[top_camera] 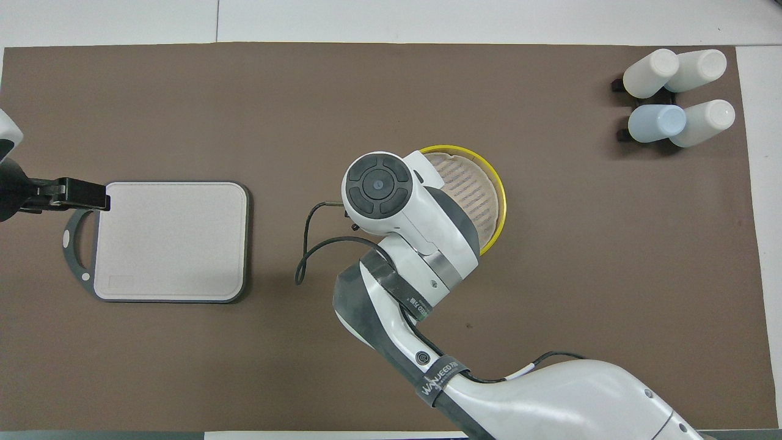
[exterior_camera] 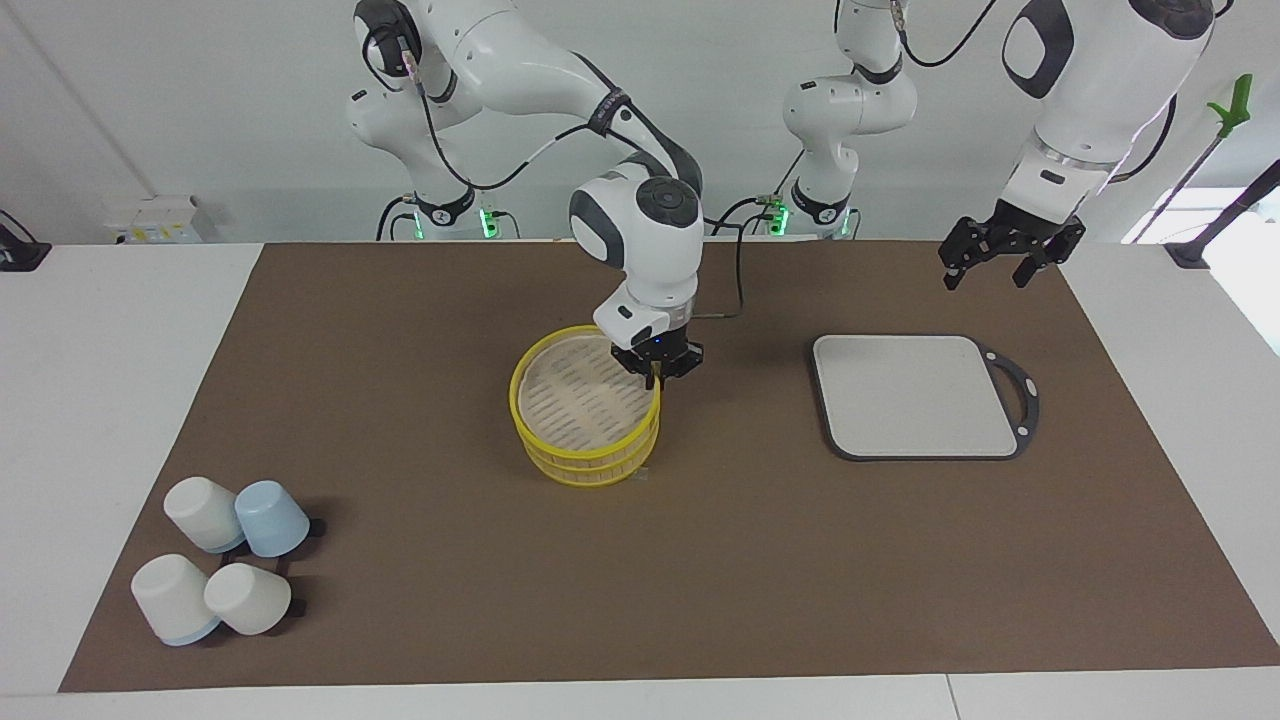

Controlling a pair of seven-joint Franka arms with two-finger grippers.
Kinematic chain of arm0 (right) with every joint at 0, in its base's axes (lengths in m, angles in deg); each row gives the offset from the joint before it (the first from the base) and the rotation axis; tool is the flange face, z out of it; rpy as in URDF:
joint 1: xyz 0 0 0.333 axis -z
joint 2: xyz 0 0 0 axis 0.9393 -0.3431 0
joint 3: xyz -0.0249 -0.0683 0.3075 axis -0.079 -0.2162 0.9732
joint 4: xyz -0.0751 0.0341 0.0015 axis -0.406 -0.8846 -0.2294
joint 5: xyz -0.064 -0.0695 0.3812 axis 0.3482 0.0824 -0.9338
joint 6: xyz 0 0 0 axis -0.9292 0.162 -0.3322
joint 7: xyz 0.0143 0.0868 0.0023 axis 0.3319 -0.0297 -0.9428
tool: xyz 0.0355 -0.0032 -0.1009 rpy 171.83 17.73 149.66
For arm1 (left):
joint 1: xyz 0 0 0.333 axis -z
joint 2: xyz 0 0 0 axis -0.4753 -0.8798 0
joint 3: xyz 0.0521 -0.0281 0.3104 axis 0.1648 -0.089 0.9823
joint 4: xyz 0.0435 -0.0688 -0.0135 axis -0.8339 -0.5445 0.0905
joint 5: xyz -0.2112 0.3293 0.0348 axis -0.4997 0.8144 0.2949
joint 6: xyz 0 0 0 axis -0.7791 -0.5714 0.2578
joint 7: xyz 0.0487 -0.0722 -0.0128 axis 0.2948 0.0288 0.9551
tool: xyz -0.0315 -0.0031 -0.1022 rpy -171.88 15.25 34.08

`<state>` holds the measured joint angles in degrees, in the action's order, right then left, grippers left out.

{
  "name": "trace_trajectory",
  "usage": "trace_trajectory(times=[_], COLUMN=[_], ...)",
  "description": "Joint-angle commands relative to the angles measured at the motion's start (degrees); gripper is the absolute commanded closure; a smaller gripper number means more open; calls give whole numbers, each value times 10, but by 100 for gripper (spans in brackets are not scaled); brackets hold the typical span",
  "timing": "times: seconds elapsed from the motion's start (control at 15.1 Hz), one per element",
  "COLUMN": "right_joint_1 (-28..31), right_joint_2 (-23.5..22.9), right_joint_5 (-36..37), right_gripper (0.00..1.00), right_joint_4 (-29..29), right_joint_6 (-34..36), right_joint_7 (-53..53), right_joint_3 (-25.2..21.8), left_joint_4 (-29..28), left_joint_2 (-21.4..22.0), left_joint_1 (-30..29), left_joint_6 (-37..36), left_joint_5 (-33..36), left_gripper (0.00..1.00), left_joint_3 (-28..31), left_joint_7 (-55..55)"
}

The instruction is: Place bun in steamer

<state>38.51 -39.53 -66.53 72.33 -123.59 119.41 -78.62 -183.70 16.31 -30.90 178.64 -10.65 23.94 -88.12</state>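
We judge the step in hand to be work on the steamer [exterior_camera: 585, 405] itself, mid-bench: the right gripper [exterior_camera: 656, 376] reaches steeply down from its bent arm, and its fingers pinch the yellow rim on the side toward the left arm's end. We find no bun anywhere, and the slatted floor lies bare, so next the bun must first be found. The left gripper [exterior_camera: 985, 268], jaws spread and holding nothing, waits above the bench near the grey board's handle.

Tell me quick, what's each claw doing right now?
Right gripper: shut on the steamer rim.
Left gripper: open, empty, waiting above the grey board.
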Motion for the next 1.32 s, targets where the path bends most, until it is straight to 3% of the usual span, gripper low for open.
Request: trace_trajectory(times=[0.0, 0.26, 0.33, 0.4, 0.46, 0.53, 0.79, 1.26], right_joint_1=[-6, -5, -2, -1, 1, 3, 54, 202], right_joint_2=[6, 6, 6, 6, 6, 6, 38, 180], right_joint_5=[8, 8, 8, 8, 8, 8, -1, -5], right_gripper=[83, 80, 66, 37, 15, 2, 0, 0], right_joint_4=[15, 15, 15, 14, 11, 7, -14, -14], right_joint_6=[-14, -15, -15, -16, -15, -12, 11, 206], right_joint_7=[23, 21, 17, 16, 16, 16, -25, -224], right_joint_3=[0, 0, 0, 0, 0, 0, -1, -1], left_joint_4=[-17, -17, -17, -17, -17, -17, -17, -17], left_joint_2=[18, 18, 18, 18, 19, 18, 18, 18], left_joint_1=[-2, -2, -2, -2, -2, -2, -2, -2], left_joint_6=[-3, -2, -2, -2, -2, -2, -2, -3], left_joint_5=[-11, -11, -11, -11, -11, -11, -11, -11], left_gripper=[0, 0, 0, 0, 0, 0, 0, 0], left_joint_3=[0, 0, 0, 0, 0, 0, 0, 0], left_joint_7=[-11, -10, -11, -10, -10, -10, -10, -10])
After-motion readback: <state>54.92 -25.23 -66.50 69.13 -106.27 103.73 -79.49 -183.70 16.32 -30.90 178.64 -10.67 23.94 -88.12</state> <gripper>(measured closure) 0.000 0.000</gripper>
